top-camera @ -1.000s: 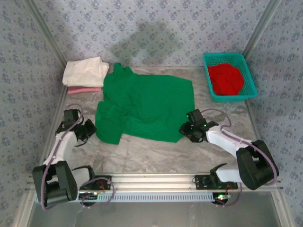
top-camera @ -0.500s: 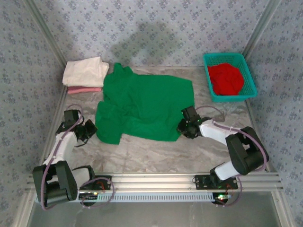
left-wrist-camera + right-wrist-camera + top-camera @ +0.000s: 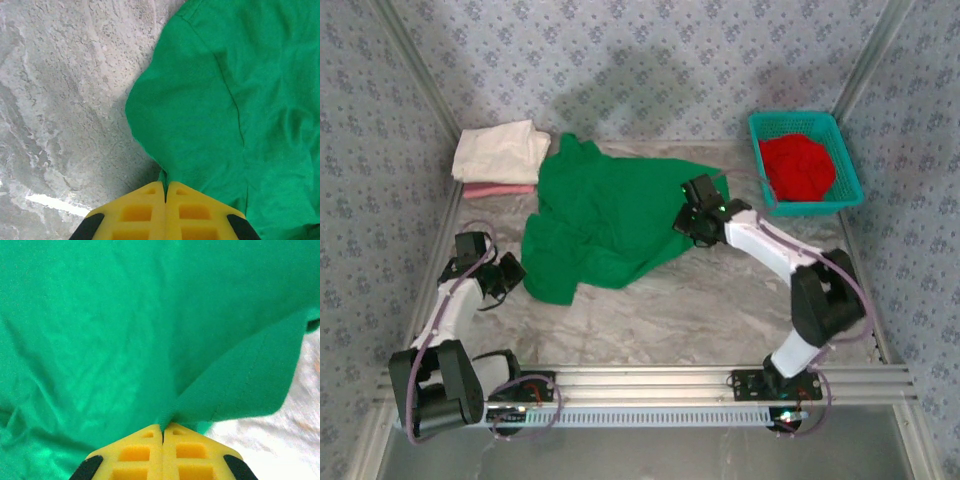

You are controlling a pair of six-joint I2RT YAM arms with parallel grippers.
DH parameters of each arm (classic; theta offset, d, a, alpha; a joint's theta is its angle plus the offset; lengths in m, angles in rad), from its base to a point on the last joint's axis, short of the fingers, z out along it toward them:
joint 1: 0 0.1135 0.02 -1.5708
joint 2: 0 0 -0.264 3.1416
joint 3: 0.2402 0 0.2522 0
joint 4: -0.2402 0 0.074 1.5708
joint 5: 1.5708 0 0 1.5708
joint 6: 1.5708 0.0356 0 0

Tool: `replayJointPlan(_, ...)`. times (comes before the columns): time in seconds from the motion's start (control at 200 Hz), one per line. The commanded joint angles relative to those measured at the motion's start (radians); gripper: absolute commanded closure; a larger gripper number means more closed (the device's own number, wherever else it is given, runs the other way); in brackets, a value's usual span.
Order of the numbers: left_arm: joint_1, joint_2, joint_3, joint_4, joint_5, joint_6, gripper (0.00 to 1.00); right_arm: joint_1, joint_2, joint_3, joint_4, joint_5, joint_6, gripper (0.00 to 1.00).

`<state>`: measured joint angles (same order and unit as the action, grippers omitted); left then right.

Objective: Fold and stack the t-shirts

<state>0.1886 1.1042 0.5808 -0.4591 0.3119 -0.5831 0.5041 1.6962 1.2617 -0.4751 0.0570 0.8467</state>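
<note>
Left gripper [image 3: 165, 189] pinches the green t-shirt [image 3: 610, 215] by its edge; right gripper [image 3: 163, 429] clamps the hem; bare table [image 3: 720, 300] alongside.

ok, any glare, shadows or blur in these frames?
Top external: right arm blurred by motion, even light, soft shadow on the back wall. Left wrist: glare streak on the table beside the fingers. Right wrist: table blown out white lower right, green t-shirt slightly soft.

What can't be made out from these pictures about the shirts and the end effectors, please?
Top view: pink shirt is mostly covered by the cream-white shirt, its fold hidden.
Top view: red shirt lies bunched in the basket, whose walls hide its lower part.
Both wrist views: how much green shirt the left end effector and right end effector pinch is hidden inside each grip.
</note>
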Motion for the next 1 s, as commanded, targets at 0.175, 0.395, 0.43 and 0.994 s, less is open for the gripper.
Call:
replayJointPlan(0.175, -0.003, -0.008, 0.032, -0.005, 0.028, 0.024, 1.00, -0.024, 0.272, 0.390, -0.120, -0.036, -0.157, 0.64)
replayJointPlan(0.395, -0.004, -0.019, 0.024, -0.002, 0.008, 0.023, 1.00, -0.115, 0.090, 0.059, 0.116, -0.118, -0.143, 0.55)
replayJointPlan(0.43, -0.004, -0.010, 0.024, 0.004, 0.010, 0.022, 1.00, -0.135, 0.086, 0.017, 0.162, -0.172, -0.149, 0.56)
replayJointPlan(0.994, -0.004, 0.012, 0.020, 0.021, 0.000, 0.020, 1.00, -0.130, 0.325, 0.097, 0.269, -0.443, -0.016, 0.54)
